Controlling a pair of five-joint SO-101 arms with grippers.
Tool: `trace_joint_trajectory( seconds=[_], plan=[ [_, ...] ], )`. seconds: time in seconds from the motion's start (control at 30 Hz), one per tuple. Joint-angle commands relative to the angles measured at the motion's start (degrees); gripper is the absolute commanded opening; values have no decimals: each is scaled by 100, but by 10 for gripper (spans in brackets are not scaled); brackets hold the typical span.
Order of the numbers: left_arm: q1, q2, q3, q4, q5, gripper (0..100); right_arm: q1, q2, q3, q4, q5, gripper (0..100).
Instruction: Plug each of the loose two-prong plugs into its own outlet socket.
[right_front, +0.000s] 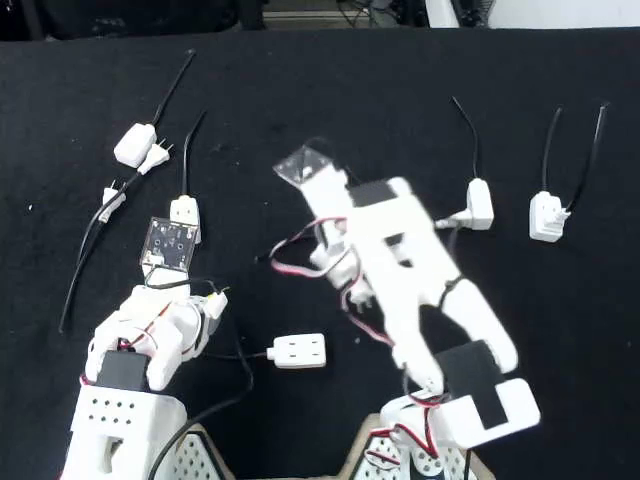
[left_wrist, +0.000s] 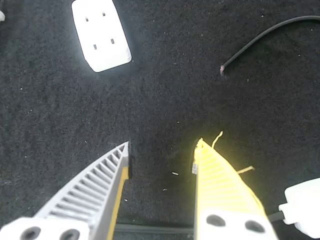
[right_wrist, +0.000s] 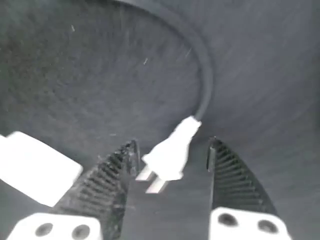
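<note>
Straddling a white plug (right_wrist: 169, 157), the right hand (right_wrist: 171, 144) gapes apart.

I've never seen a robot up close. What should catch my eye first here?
Probably the white plug on its black cord, right inside the open right claw. Then the left claw, one finger yellow, open above the bare black table, a white outlet a little way off. From above, other plugs lie scattered across it.
</note>
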Motion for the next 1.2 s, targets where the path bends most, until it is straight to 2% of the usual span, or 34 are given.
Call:
trace_joint_trajectory(
  seconds=[0.0, 0.13, 0.23, 0.3, 0.47, 0.67, 0.83, 0.97, 1.1, 1.17],
  plan=[
    [-40, -70, -189, 18, 53, 213, 914, -321, -646, -255, 1978, 211],
    [-40, -70, -198, 18, 53, 213, 1495, -40, -426, -299, 3622, 211],
    [-40, -70, -242, 35, 53, 213, 1626, 198, -110, -334, 4958, 211],
    [-40, -70, -321, 176, 53, 213, 1600, 374, 31, -308, 5292, 211],
    [-40, -70, -382, 290, 44, 213, 1073, 462, 119, 70, 5248, 215],
    [-66, -70, -426, 316, 44, 213, 44, 251, 13, 264, 3886, 216],
    [-716, -70, -567, 299, 88, 213, -369, -84, 13, 308, 3727, 216],
    [-760, -70, -549, 273, 88, 213, -299, -347, 4, 281, 3736, 212],
    [-752, -70, -549, 264, 88, 213, 237, -356, 4, -114, 3745, 211],
    [-752, -70, -549, 264, 88, 213, 563, -224, 119, -193, 4149, 211]
  ],
)
